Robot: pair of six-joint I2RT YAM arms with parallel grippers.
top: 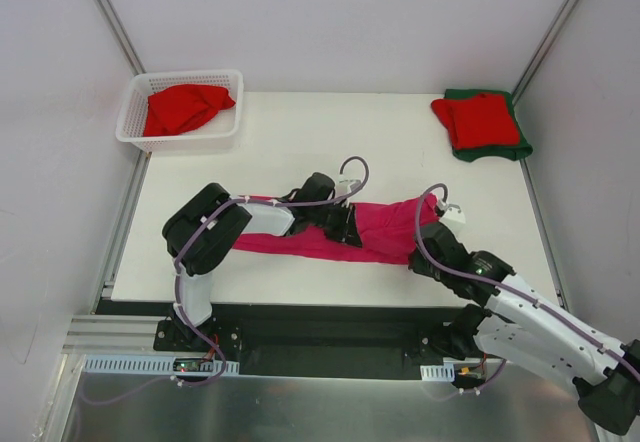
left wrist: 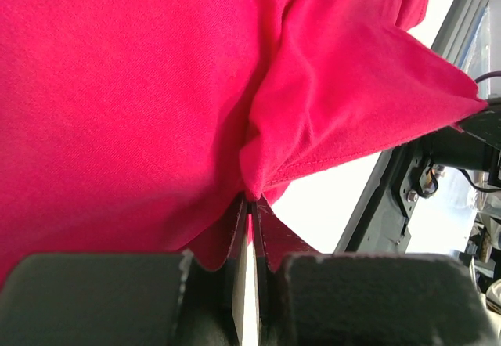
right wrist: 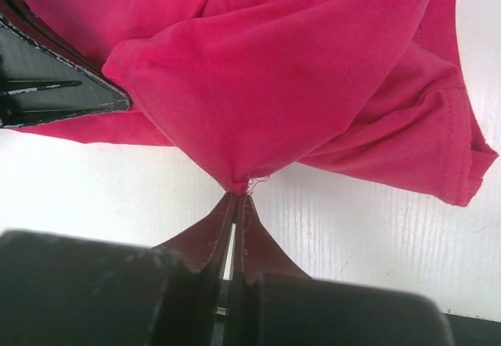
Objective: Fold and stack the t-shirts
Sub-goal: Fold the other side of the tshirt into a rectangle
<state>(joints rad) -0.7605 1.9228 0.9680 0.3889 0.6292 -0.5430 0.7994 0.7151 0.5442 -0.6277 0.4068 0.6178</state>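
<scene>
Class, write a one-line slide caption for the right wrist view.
Right hand shut on a fold of the bright magenta-pink cloth t-shirt over the white table.

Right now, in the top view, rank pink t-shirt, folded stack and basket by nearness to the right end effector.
1. Pink t-shirt, gripped by the right end effector.
2. Folded stack, far right corner.
3. White basket, far left corner.

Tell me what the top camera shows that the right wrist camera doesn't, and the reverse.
Only the top view: a white plastic lattice basket holding a crumpled red cloth shirt, and a folded red shirt stacked on a dark green one. Only the right wrist view: the right tool pinched shut on a small peak of fabric. Both: the bright magenta-pink cloth t-shirt on the white table.
</scene>
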